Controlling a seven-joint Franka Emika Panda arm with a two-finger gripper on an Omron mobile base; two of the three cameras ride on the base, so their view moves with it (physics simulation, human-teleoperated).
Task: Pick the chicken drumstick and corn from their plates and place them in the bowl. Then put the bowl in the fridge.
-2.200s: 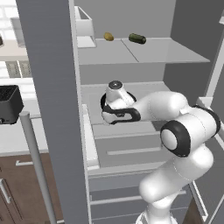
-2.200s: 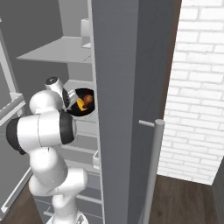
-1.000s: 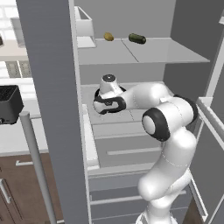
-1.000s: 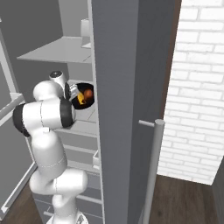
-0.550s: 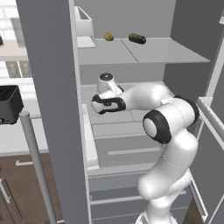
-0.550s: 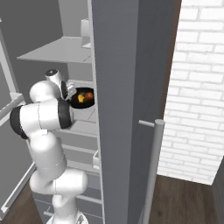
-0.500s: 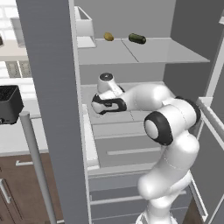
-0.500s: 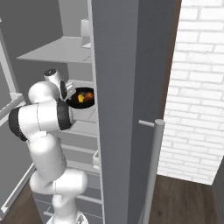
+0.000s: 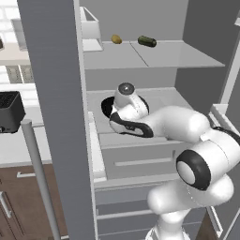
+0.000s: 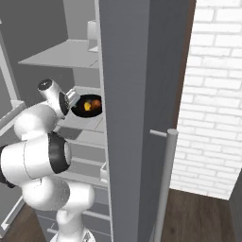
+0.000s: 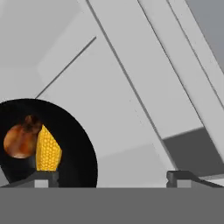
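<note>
Hand view, from left to right: the bowl (image 11: 65,144) sits at the lower left on a pale grey fridge shelf (image 11: 131,127), its inside reading almost black. In it lie the chicken drumstick (image 11: 19,140) — a rounded orange-brown lump with a darker patch near its top — and, touching it on the right, the corn (image 11: 47,151), a short bright-yellow cob with rows of kernels. The gripper (image 11: 111,177) has its two dark tips spread wide, one at the bowl's lower edge and one far to the right over bare shelf; nothing is between them.

Left base view shows the fridge (image 9: 154,93) open, the bowl (image 9: 107,106) on the middle shelf as a dark disc partly hidden behind the white hand. On the upper shelf rest a small yellowish item (image 9: 116,39) and a dark green one (image 9: 147,41).

Right base view looks past the fridge's side wall — the bowl (image 10: 88,106) stands on the shelf with orange and yellow food inside, just beside the hand.
</note>
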